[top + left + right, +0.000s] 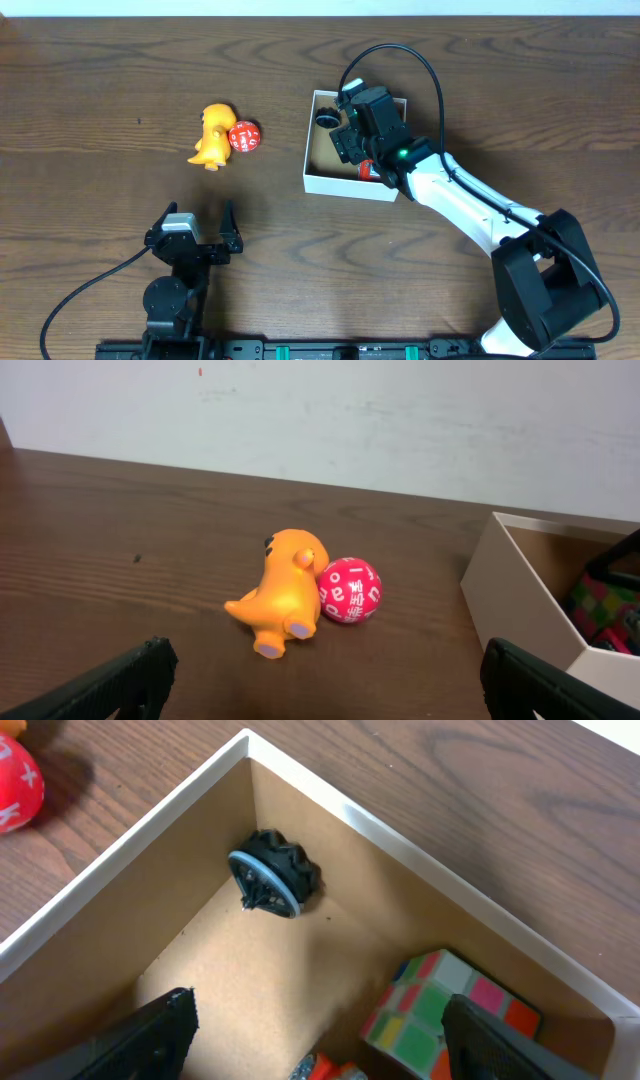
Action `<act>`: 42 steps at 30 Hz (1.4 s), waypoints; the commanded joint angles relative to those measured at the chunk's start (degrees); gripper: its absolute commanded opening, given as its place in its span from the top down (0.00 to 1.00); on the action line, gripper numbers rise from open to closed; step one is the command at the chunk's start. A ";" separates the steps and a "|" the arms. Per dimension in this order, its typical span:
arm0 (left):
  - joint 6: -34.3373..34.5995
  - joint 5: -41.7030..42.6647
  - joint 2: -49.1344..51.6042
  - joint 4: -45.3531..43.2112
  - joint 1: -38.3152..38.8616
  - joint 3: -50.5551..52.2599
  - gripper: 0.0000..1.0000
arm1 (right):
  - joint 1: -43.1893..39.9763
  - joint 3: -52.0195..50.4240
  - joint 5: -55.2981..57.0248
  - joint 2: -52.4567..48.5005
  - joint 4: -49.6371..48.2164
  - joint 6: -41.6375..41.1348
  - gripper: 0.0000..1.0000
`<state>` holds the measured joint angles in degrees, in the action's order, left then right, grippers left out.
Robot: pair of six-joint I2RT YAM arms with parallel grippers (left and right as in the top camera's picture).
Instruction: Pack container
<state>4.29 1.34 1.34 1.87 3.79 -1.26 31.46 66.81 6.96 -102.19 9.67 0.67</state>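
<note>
Right gripper (352, 140) hung over the box (309, 150), fingers spread wide, nothing between them (320, 1032). Below it, inside the box: a black gear wheel (272, 875) tucked into the far-left corner, a multicoloured puzzle cube (440, 1005) against the right wall, and a red piece (325, 1068) at the frame's edge, too cropped to identify.

Box was square and shallow with thin white walls (150, 820) and a brown floor, open on top. It sat right of centre on the desk (100, 80), nearer the far edge.

Well left of the box: an orange dinosaur (213, 135) on its side, with a red ball (244, 137) with white markings touching it.

Left gripper (195, 218) sat near the near edge, left of centre, fingers apart and empty (330, 690), facing the dinosaur (280, 595) and ball (349, 591).
</note>
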 commanded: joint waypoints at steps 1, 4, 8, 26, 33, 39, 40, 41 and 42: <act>0.07 -0.50 0.02 2.16 -0.31 1.03 0.02 | -0.17 0.76 0.70 5.55 0.17 -0.31 0.17; 0.07 -0.50 0.02 2.16 -0.31 1.03 0.02 | -0.70 0.76 5.27 13.00 1.40 -2.99 0.10; 0.07 -0.50 0.02 2.16 -0.31 1.03 0.02 | -3.65 0.76 14.67 23.04 6.03 -6.21 0.01; 0.07 -0.50 0.02 2.16 -0.31 1.03 0.02 | -35.67 0.74 15.26 33.77 27.91 -15.23 0.01; 0.07 -0.50 0.02 2.16 -0.31 1.03 0.02 | -36.06 0.74 15.28 32.20 32.72 -15.23 0.01; 0.09 -0.48 0.02 2.03 -0.28 1.03 0.02 | -36.04 0.74 15.28 32.13 33.44 -15.23 0.01; 0.09 -0.48 0.02 1.99 -0.28 1.03 0.02 | -36.06 0.74 15.28 32.13 33.46 -15.23 0.01; 0.09 -0.46 0.02 2.01 -0.28 1.03 0.02 | -36.06 0.74 15.28 32.13 33.46 -15.23 0.01; 0.13 -0.46 0.02 2.01 -0.28 1.03 0.02 | -36.06 0.74 15.28 32.11 33.46 -15.23 0.01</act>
<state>4.29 1.34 1.34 1.85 3.79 -1.28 -4.23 67.44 22.28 -70.00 42.89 -13.47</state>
